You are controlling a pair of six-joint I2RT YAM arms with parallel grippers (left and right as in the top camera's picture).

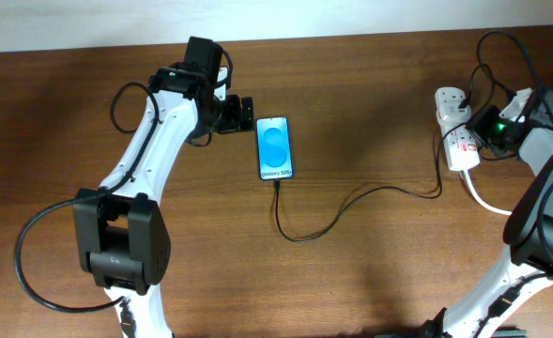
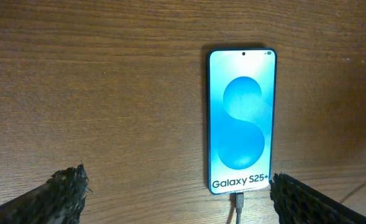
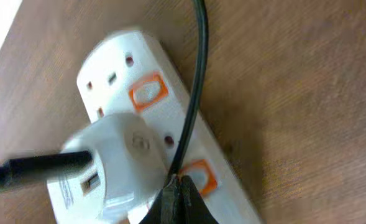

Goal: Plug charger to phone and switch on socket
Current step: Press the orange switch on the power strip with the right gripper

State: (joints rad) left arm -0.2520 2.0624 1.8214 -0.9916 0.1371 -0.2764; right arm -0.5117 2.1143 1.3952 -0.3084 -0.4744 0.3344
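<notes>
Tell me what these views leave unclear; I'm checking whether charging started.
Switch state on the white elongated power strip: right wrist view, the right gripper partly covers it; overhead, too small.
Thin black cable, strip-side end: right wrist view, lost behind that gripper; overhead, too small.
Round white plug, label: right wrist view, blurred.

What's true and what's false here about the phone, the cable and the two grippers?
1. The phone has a lit screen. True.
2. The charger lies unplugged from the phone. False: its tip is in the phone's bottom edge.
3. The left gripper grips the phone. False: it is open and holds nothing.
4. The right gripper is at the socket. True.
</notes>
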